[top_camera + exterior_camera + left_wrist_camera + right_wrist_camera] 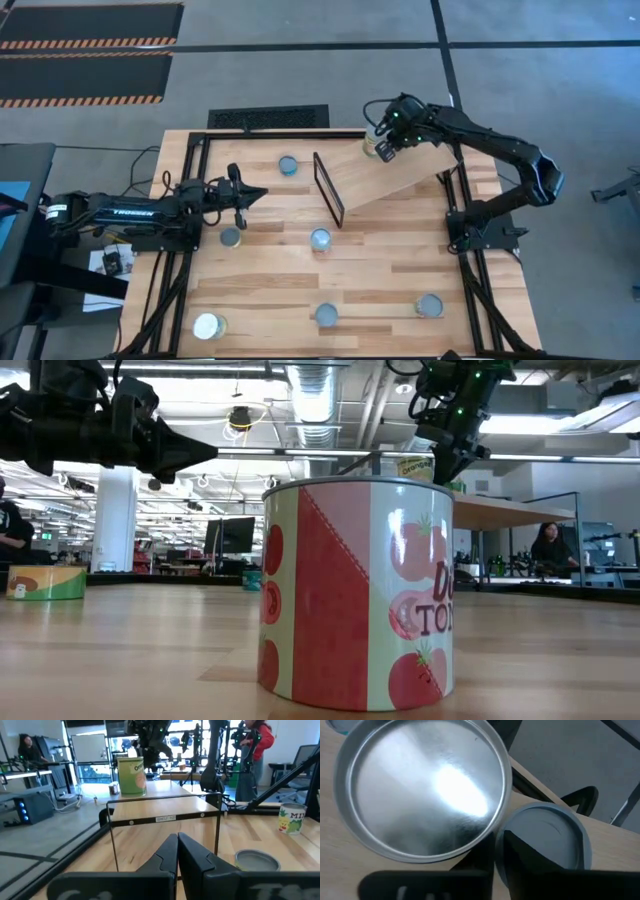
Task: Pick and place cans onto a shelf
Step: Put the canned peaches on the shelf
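Right gripper [388, 143] sits over a can [375, 147] standing upright on the far end of the shelf [400, 172]; whether its fingers grip or have let go, cannot tell. The can has a shiny silver top [422, 787] and a pale label with green lettering [132, 776]. Left gripper [256, 194] hovers at the left of the table [380, 270], fingers pressed together, empty. Other cans are scattered on the table: a white-topped can [207, 326] near left, a tomato-label can [355, 592] close to the low camera.
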Available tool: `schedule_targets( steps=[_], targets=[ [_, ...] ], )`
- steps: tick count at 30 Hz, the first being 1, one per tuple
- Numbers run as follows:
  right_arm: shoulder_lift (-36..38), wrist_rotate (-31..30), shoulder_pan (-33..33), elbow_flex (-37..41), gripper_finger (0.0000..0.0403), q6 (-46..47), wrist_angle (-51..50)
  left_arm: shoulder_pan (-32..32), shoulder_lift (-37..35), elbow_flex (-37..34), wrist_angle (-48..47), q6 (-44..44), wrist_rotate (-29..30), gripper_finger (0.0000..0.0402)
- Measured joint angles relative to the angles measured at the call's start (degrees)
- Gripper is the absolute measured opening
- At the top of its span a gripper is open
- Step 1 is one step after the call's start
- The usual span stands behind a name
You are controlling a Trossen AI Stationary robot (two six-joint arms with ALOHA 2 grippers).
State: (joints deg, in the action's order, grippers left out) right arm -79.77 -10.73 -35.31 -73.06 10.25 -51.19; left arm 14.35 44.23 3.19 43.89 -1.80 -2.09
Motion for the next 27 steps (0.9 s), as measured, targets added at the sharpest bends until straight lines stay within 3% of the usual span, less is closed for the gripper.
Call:
schedule_targets(
  steps=[10,17,21,27],
  targets=[
    [1.8,-1.4,0.0,0.2,0.0133,0.2,-0.4,0.0,0.0,0.0,0.0,-0.6,0.0,0.0],
    [6.3,-1.6,0.1,0.2,0.015,-0.3,-1.0,0.0,0.0,0.0,0.1,-0.7,0.2,0.0],
    [8.8,-5.2,0.1,0.2,0.0116,-0.5,-7.3,0.0,0.0,0.0,0.1,-0.7,0.2,0.0],
    [9.0,-8.2,-1.9,0.2,0.0013,1.4,-14.1,0.0,0.0,0.0,0.1,-1.2,0.1,0.0]
  ],
)
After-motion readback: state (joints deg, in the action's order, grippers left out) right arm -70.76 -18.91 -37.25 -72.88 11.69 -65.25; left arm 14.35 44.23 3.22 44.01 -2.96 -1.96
